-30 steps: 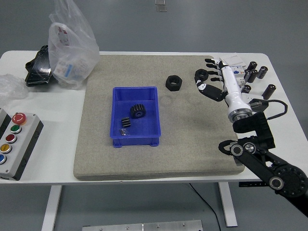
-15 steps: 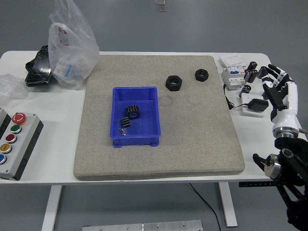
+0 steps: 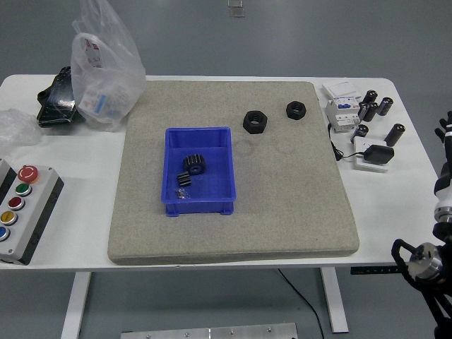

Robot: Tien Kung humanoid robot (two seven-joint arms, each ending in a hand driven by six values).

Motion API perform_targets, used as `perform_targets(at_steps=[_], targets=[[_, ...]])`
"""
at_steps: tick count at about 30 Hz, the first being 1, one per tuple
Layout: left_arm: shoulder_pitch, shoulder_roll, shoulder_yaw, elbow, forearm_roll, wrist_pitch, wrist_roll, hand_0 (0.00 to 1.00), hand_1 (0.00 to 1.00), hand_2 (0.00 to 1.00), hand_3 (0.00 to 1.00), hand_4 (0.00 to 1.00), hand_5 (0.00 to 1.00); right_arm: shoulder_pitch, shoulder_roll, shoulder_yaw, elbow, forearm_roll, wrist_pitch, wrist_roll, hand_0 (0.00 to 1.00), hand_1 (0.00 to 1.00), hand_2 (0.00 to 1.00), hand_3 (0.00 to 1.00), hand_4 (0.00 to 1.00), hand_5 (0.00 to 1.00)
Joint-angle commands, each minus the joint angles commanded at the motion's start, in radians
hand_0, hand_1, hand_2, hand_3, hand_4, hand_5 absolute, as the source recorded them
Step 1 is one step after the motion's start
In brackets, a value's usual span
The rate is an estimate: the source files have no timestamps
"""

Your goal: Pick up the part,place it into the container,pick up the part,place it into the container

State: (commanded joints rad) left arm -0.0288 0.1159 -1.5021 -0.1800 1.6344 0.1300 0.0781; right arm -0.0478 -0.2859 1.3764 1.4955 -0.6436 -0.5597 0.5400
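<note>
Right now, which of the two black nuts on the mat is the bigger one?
The larger nut, left of the smaller nut and closer to the blue bin.

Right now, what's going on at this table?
Nothing is being handled. The robot's right arm is pulled off to the table's right edge, its hand mostly out of frame; the left arm is out of view. Two black gears lie in the blue bin on the grey mat. Two black nuts, a larger one and a smaller one, sit on the mat to the right of the bin, toward the back.
</note>
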Motion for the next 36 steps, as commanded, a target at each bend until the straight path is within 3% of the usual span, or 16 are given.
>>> perform_targets(at_steps=[19,36], targets=[[0.002,-0.004,-0.016,0.000,0.006,0.000,-0.004,0.624,0.540,0.539,0.616,0.702,0.351,-0.009,0.002,-0.007,0.004,-0.007,-0.001,0.007,0.754,0.705,0.707,0.670,0.710,0.424],[-0.009,-0.008,0.014,0.000,-0.016,0.007,-0.013,0.624,0.541,0.539,0.616,0.698,0.344,0.006,-0.001,-0.008,0.006,0.012,0.009,0.014,0.758,0.702,0.706,0.669,0.712,0.432]])
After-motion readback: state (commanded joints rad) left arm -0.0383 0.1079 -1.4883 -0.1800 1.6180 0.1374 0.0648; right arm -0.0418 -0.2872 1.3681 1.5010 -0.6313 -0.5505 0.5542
